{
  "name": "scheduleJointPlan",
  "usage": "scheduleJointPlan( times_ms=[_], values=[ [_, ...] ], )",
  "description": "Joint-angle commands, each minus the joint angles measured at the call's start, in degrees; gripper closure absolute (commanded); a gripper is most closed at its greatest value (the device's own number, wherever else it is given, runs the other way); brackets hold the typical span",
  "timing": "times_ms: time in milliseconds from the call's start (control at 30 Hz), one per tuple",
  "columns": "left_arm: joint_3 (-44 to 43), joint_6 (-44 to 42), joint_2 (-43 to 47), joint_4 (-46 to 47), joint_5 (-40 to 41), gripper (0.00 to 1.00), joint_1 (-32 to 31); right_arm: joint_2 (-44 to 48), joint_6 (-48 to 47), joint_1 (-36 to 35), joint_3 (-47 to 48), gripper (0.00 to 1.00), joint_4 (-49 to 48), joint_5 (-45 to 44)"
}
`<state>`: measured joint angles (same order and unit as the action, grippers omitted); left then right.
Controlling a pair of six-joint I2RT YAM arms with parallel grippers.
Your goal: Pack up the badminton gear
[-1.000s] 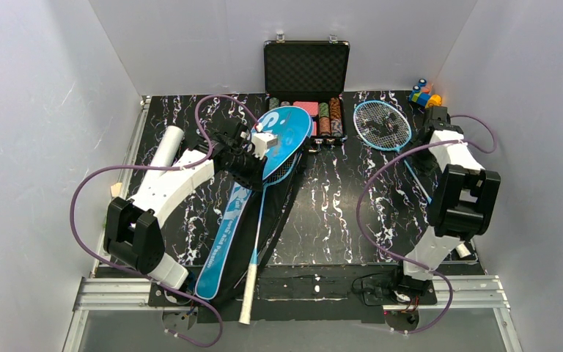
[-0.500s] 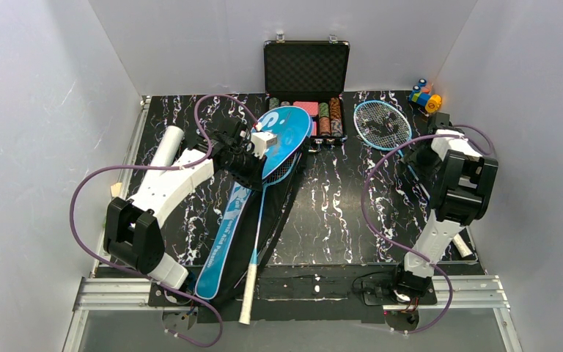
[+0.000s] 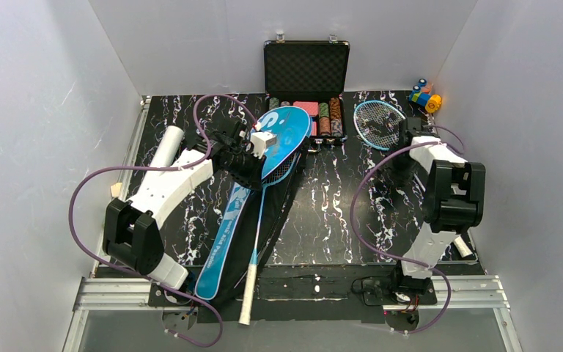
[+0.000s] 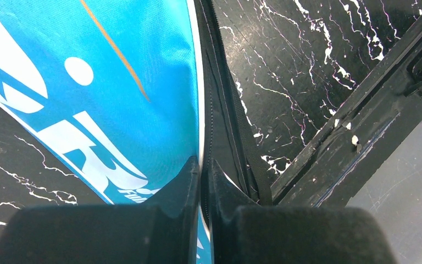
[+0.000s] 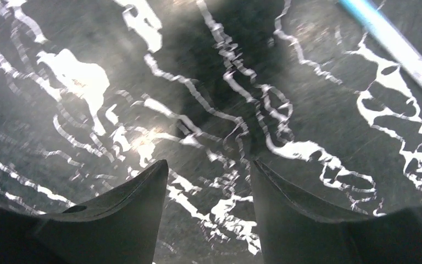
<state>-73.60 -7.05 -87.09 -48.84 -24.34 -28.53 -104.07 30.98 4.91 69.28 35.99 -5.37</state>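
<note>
The left gripper [image 4: 203,165] is pressed together on the edge of the bag [image 4: 115,82], pinching the seam where the blue cloth meets its black zipper strip, above the table [image 4: 307,66]. From overhead this gripper [image 3: 253,150] sits at the left side of the bag's wide end, and the bag [image 3: 223,227] runs from there down and to the left towards the near edge. One racket [image 3: 258,220] lies along the bag's right side, its strung head showing under the blue flap and its white grip sticking out past the table's near edge. The tube [image 3: 165,150] lies left of the bag, near the left edge. The right gripper [image 5: 209,165] is spread, nothing between its fingers, pointing down at bare table [image 5: 88,82] with a light-blue shaft [image 5: 395,44] crossing the upper right corner of its view. Overhead, this gripper [image 3: 405,150] is just beside the second racket [image 3: 381,125], which lies flat at the far right. An open case [image 3: 306,66] stands at the far edge, with blocks [image 3: 425,95] in the far right corner.
</note>
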Motion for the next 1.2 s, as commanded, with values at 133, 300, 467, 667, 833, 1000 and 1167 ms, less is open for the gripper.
scheduleJointPlan(
  times_ms=[133, 300, 467, 667, 833, 1000, 1167],
  values=[
    [-2.4, -0.2, 5.0, -0.4, -1.4, 1.00, 0.3, -1.8, -2.5, 1.7, 16.7, 0.35, 5.0, -13.6],
    [-1.7, -0.9, 5.1, -0.2, -1.8, 1.00, 0.3, -8.7, -6.7, 2.0, 22.1, 0.35, 5.1, -16.9],
    [-1.8, -1.5, 5.6, -0.3, -2.1, 1.00, 0.3, -11.9, -8.6, 2.5, 21.9, 0.35, 2.7, -17.8],
    [-1.8, -1.7, 5.3, -0.1, -2.5, 1.00, 0.4, -13.6, -9.5, 3.1, 21.3, 0.35, 2.4, -15.8],
    [-1.6, -1.5, 5.3, 0.0, -3.1, 1.00, 0.4, -14.8, -10.1, 3.9, 22.3, 0.36, 3.7, -11.4],
    [-1.8, -1.5, 5.7, -0.2, -2.9, 1.00, 0.4, -15.2, -10.6, 4.0, 21.5, 0.36, 3.7, -9.7],
    [-1.8, -1.6, 6.3, -0.6, -2.9, 1.00, 0.4, -15.2, -11.1, 4.4, 21.7, 0.38, 4.4, -8.2]
  ],
)
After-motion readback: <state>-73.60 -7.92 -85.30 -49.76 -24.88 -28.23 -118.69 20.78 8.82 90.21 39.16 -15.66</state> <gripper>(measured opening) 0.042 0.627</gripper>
